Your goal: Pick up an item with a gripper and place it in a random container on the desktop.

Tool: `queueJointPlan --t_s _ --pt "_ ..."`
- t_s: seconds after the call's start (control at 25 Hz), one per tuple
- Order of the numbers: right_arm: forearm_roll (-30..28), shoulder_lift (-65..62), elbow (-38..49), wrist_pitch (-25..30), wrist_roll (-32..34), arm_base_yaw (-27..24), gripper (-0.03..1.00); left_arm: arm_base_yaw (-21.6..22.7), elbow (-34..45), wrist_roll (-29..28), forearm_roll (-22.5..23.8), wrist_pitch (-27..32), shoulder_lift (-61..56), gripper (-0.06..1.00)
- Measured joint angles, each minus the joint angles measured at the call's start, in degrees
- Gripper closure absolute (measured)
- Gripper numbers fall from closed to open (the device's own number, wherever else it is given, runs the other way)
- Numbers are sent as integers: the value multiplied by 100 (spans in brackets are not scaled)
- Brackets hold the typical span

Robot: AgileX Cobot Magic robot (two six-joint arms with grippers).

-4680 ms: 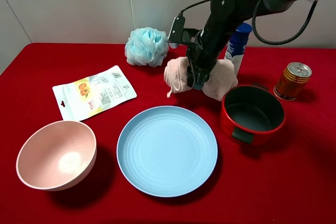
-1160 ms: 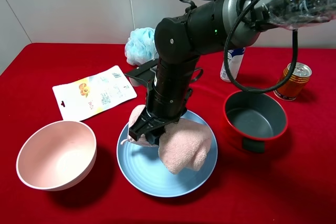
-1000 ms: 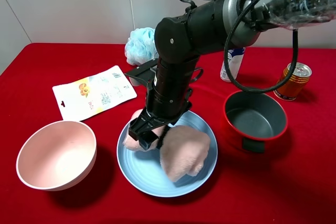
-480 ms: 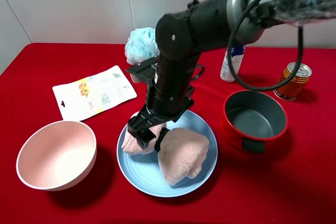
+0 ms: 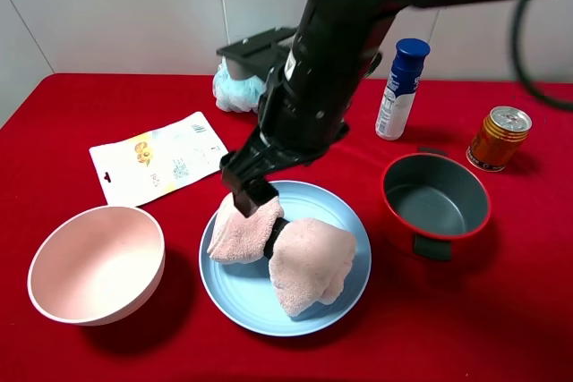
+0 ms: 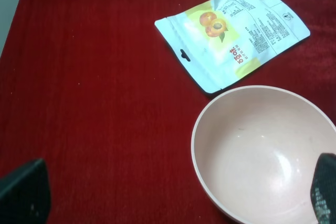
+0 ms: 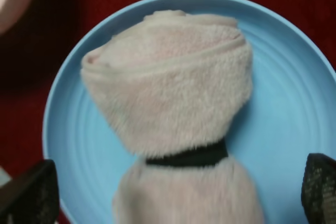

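The pale pink fluffy towel cinched by a dark band [image 5: 282,243] lies on the shallow round light blue ridged plate [image 5: 235,300], which sits about midway along the front edge of the red-clothed desktop [image 5: 501,310]. One lobe reaches the plate's rim on the side towards the left edge.

My right arm's black two-fingered gripper [image 5: 249,194] hangs just above that lobe. In its wrist view the fingers [image 7: 29,190] stand wide apart at either side of the frame, clear of the towel, so nothing is clamped. The left gripper [image 6: 174,190] is also spread, holding nothing, and parked off to the side, facing the pale pink round bowl [image 5: 97,263] near the front-left corner.

I read the placing as done, so the step in hand is the retreat. I would keep the jaws spread and lift straight up. The pile is fluffy, and a sideways sweep could catch a fingertip in it and pull the overhanging lobe off the rim. Once well above the towel I would swing back towards the rear edge, passing over the red pot with the grey inside [image 5: 434,194] by the right edge, not beside it.
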Motion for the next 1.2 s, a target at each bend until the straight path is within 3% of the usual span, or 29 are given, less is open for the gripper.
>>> queueJointPlan --t_s 0.52,1.2 --pt "29 -713 0 1705 31 0 28 0 0 0 0 0 0 -4" --pt "-17 -2165 208 1779 183 0 28 0 0 0 0 0 0 -4"
